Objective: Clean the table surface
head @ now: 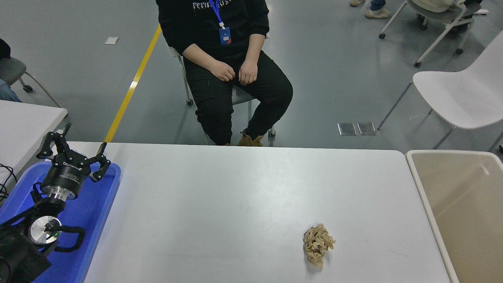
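Waiting: left tool [74, 155] parked over blue tray [100, 204], fingers spread wide, holding nothing.
Litter: crumpled brown paper [317, 243] lies on counter [235, 188], near beige bin [428, 204], probably its destination.
Right tool: unseen.

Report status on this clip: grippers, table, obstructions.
Left gripper open, parked over blue tray; right arm not in view. Table surface uncleaned: crumpled brown paper near beige bin. Nothing blocking.
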### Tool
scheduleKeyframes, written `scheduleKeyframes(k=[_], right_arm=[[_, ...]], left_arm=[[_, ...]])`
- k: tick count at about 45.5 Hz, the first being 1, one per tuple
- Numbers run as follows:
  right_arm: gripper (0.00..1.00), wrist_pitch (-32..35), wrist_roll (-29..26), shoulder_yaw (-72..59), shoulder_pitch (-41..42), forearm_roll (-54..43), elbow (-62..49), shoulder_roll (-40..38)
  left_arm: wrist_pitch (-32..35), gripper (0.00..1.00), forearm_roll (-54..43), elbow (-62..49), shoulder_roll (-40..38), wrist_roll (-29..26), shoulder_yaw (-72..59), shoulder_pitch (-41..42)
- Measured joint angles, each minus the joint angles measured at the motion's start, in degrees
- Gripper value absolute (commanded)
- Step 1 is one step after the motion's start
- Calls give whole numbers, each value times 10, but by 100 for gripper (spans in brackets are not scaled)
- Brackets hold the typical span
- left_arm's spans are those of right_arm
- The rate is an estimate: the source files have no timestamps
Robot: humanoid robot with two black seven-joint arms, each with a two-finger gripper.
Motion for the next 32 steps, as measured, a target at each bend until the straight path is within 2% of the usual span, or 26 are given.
scheduleKeyframes(k=[9, 16, 32], right_arm=[[99, 0, 19, 57, -22, 5, 85, -1], [99, 0, 57, 93, -54, 7, 146, 10], [99, -1, 110, 162, -161, 8, 195, 64]], left_arm=[[0, 100, 0, 0, 0, 0, 0, 0], [0, 100, 0, 0, 0, 0, 0, 0], [0, 100, 0, 0, 0, 0, 0, 0]])
